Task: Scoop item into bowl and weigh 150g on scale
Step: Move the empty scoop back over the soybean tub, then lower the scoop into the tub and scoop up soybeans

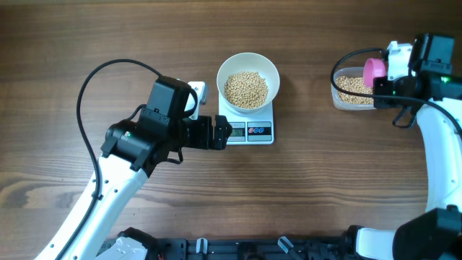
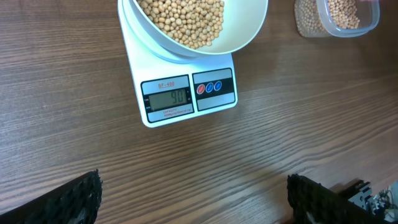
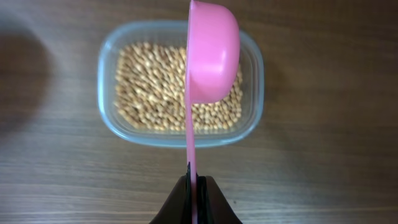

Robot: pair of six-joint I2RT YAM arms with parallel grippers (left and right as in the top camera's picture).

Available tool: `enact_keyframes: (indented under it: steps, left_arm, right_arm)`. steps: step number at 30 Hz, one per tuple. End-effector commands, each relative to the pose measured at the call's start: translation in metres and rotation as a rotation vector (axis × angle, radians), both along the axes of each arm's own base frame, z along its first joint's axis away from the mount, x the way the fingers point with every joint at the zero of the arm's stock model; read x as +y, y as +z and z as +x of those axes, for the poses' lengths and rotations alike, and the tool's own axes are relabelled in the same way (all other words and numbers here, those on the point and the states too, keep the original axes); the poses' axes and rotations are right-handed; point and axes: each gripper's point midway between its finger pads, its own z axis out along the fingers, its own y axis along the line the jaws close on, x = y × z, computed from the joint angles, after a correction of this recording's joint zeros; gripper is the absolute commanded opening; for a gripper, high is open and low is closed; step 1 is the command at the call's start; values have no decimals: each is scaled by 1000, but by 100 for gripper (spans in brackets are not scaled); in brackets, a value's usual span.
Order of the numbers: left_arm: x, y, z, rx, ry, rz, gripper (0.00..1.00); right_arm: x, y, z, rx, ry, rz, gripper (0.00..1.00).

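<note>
The white bowl [image 1: 248,71] stands on the white scale [image 1: 247,131] and holds a heap of tan beans [image 1: 245,89]; the bowl [image 2: 249,31] and scale [image 2: 186,93] also show in the left wrist view. My left gripper [image 1: 219,133] stands open just left of the scale's display, fingers [image 2: 74,200] wide apart over bare wood. My right gripper [image 3: 194,186] is shut on the handle of a pink scoop [image 3: 211,53]. The scoop [image 1: 374,71] hangs tipped on its side above a clear container of beans [image 3: 149,87].
The clear rectangular container [image 1: 351,90] sits at the far right of the wooden table [image 1: 310,188]. Black cables loop from both arms. A small white part of the arm shows behind the left wrist.
</note>
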Motion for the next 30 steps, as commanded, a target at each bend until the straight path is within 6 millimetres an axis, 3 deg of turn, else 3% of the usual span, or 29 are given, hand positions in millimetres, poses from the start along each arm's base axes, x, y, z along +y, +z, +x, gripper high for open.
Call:
enact_keyframes:
  steps: [1, 14, 30]
  left_arm:
    - [-2, -2, -1, -1, -26, 4, 100]
    - [-3, -2, -1, -2, -26, 3, 100]
    - [-2, -2, -1, -1, -26, 4, 100]
  right_arm:
    - [-13, -7, 1, 38, -10, -60, 4]
    - [-12, -40, 3, 129, -30, -31, 4]
    - [7, -51, 2, 170, -5, 20, 4]
